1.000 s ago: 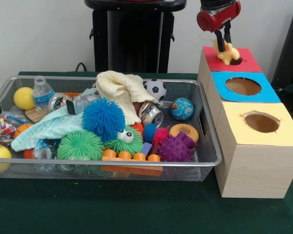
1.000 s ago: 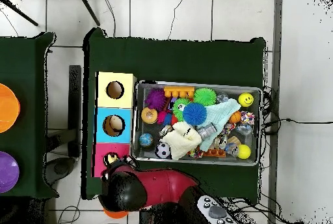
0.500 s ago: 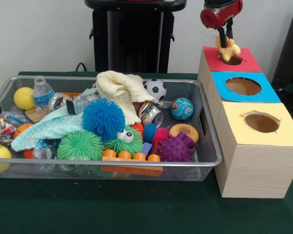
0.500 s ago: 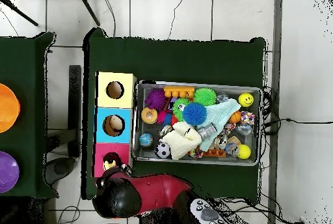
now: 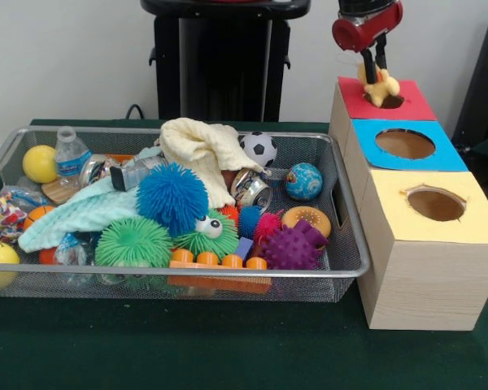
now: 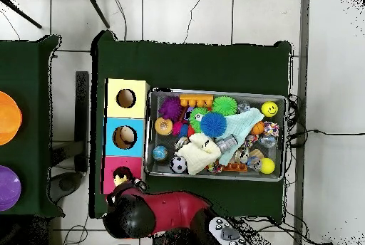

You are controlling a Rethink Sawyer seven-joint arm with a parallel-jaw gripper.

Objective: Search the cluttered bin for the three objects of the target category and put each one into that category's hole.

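Claw [image 5: 373,65] hangs over the red-topped end of the wooden box [image 5: 415,268], fingers drawn in on a small yellow duck-like toy [image 5: 380,84]. The toy sits right at the rim of the red hole [image 5: 390,101], its lower part at or just inside the opening; I cannot tell whether it touches the rim. In the overhead view the arm covers part of this spot but a good deal of the red top [image 6: 117,173] shows.

Handling, as a judgement: the duck looks light, soft and squashy, probably rubber or plush. It is held high on the body, with the rest dangling below the fingers. A soft toy like this should not slip from a light pinch, but it may cling to a finger pad on release or catch on the hole's edge, so it should be centred over the opening before letting go.

Wire mesh bin [image 5: 351,264] stands on the green bench [image 5: 228,349], just beside the box. It is crowded: blue spiky ball [image 5: 172,197], green spiky ball [image 5: 133,241], purple knobbly ball [image 5: 295,245], cream cloth [image 5: 202,150], small soccer ball [image 5: 259,149], water bottle [image 5: 69,156].

No tiger figure or tan plush shows clearly among the clutter; either may be buried under the cloths. Those would want a grip across the body, not on a limb.
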